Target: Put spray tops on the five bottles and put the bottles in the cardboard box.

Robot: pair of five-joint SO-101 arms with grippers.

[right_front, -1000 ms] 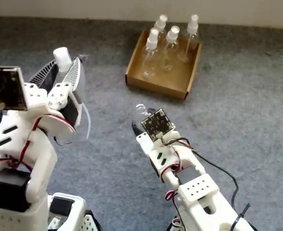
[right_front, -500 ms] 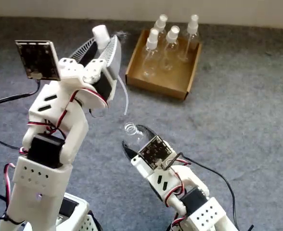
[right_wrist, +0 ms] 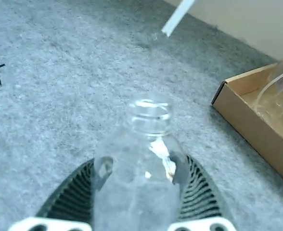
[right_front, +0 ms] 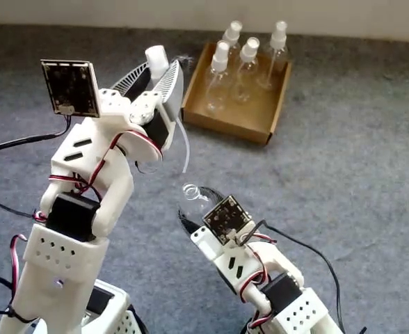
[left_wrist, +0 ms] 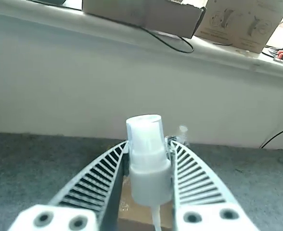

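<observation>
Inside the box (right_front: 225, 127), four capped bottles (right_front: 241, 69) are already stood; one is left to cap and box. That last bottle (right_wrist: 146, 159), uncapped, is clamped in the right jaws over the worktop (right_front: 343, 181). Its spray top (left_wrist: 148, 166) is gripped by the left jaws, with the tube hanging near the neck.

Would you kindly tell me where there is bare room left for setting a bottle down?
Inside the cardboard box, the floor along its near wall, rightward in the high view, is bare; the four capped bottles crowd the far part. The carpet flanking the box on that side is open too.
</observation>
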